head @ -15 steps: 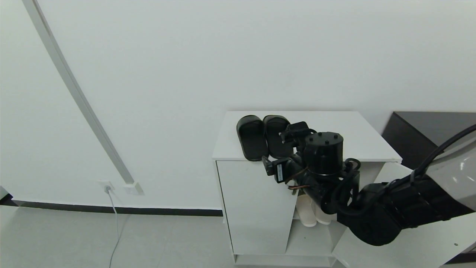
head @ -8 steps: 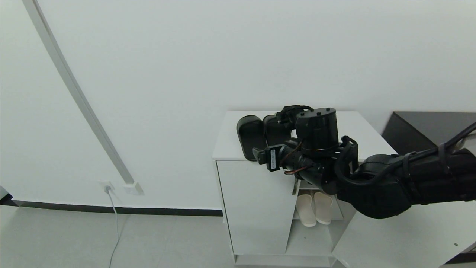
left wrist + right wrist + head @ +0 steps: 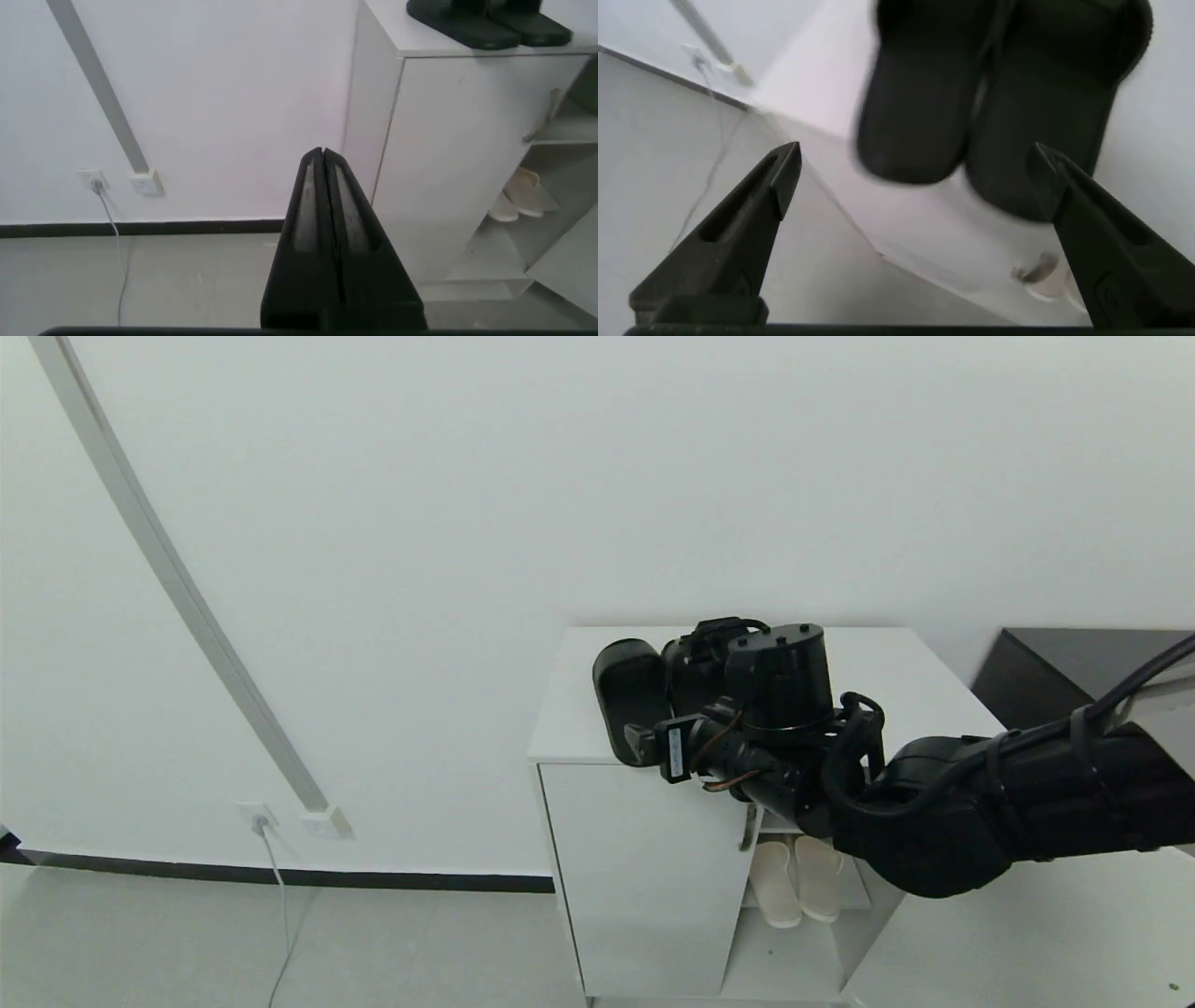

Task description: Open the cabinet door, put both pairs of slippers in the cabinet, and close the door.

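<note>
Lower the wide-spread right gripper (image 3: 915, 157) squarely over the black slippers (image 3: 631, 695) on top of the cabinet (image 3: 644, 868), at its front left, close on both inner edges together, and leave the pressed-together left gripper (image 3: 323, 159) out in front of the cabinet.

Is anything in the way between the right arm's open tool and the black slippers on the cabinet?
No. The right wrist view shows the right tool open, black slippers straight ahead on the cabinet, bare air between.
</note>
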Tool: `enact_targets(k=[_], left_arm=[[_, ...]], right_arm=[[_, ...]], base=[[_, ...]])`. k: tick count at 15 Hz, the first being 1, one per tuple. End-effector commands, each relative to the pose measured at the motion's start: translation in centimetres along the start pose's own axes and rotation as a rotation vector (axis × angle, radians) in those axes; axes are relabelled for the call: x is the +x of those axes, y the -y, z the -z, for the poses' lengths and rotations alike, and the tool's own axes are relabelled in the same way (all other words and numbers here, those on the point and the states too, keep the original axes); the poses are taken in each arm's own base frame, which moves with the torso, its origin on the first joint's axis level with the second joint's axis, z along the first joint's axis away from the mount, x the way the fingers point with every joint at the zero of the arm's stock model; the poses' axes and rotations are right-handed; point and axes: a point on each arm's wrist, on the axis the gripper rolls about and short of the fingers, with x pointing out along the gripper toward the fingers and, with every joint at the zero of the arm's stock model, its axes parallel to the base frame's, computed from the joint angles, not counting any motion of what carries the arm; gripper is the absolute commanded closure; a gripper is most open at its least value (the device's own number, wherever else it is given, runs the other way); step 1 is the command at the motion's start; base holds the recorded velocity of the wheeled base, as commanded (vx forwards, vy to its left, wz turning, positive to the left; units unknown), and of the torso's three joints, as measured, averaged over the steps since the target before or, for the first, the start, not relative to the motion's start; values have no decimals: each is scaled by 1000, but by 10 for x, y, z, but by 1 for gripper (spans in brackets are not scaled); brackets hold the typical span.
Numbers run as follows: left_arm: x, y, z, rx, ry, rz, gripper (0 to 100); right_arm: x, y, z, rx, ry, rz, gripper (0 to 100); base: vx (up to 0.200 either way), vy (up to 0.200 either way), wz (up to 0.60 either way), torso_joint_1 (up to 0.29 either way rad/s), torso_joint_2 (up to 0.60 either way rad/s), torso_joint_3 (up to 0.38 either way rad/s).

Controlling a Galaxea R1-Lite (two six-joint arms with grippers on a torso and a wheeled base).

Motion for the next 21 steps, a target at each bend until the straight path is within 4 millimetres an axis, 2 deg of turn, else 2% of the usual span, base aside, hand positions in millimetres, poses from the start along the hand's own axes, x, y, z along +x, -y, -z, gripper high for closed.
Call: enact_targets(k=[1, 6, 8, 14, 18, 21], left_arm=[[0, 0, 0, 0, -2, -1, 100], [0, 0, 0, 0, -2, -1, 100], [0, 0, 0, -1, -2, -3, 100], [0, 0, 0, -1, -2, -3, 100], [0, 0, 0, 0, -2, -3, 100], [0, 0, 0, -1, -2, -4, 100]], right_arm=[[6, -3, 9, -8, -24, 1, 0], [25, -8, 21, -8, -33, 48, 0], [33, -8, 24, -5, -16, 99, 0], [47, -10, 33, -6, -20, 103, 0], [80, -11, 38, 15, 34, 177, 0], [93, -12, 39, 21, 61, 236, 0]], base=[[200, 0, 0, 12, 2, -7], [200, 0, 0, 5, 3, 2], [0, 0, 0, 0, 0, 0], [0, 0, 0, 0, 0, 0], [0, 0, 0, 0, 0, 0], [0, 0, 0, 0, 0, 0]])
